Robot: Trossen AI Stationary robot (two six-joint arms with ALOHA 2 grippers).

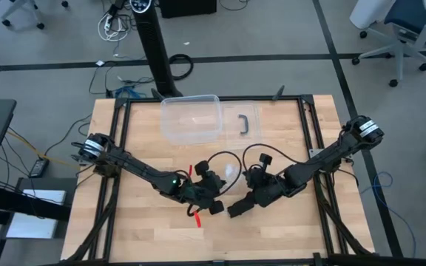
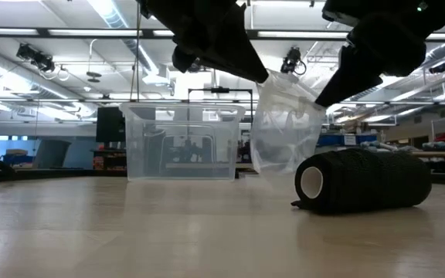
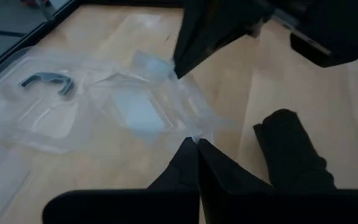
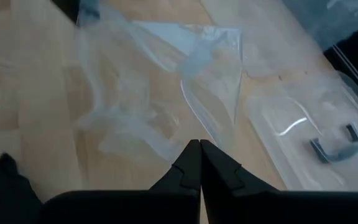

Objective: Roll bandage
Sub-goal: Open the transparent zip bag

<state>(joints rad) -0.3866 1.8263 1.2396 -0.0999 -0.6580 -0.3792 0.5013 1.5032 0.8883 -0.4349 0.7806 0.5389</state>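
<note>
Both arms meet over the middle of the wooden table [image 1: 146, 236], and between them hangs a crinkly clear plastic bag [image 2: 284, 127] lifted off the surface. The left gripper [image 3: 197, 144] has its two dark fingers pressed together on one edge of the bag, and the right gripper [image 4: 199, 147] has its fingers closed the same way on another edge, so the bag is pinched from both sides and held up by the two of them. The bandage [image 2: 365, 180] is a black roll lying on its side on the tabletop, just beside the bag and below the right arm; its pale hollow core faces the low camera and a bit of loose fabric trails at its base. Neither gripper touches the bandage. In the left wrist view the roll [image 3: 289, 149] lies on the wood near the hanging bag. Farther back on the table stands a clear plastic box [image 1: 191, 117], open at the top, and next to it lies its clear lid with a black handle [image 1: 245, 123]. A short red strip [image 1: 197, 219] is attached to the left arm near the gripper
</note>
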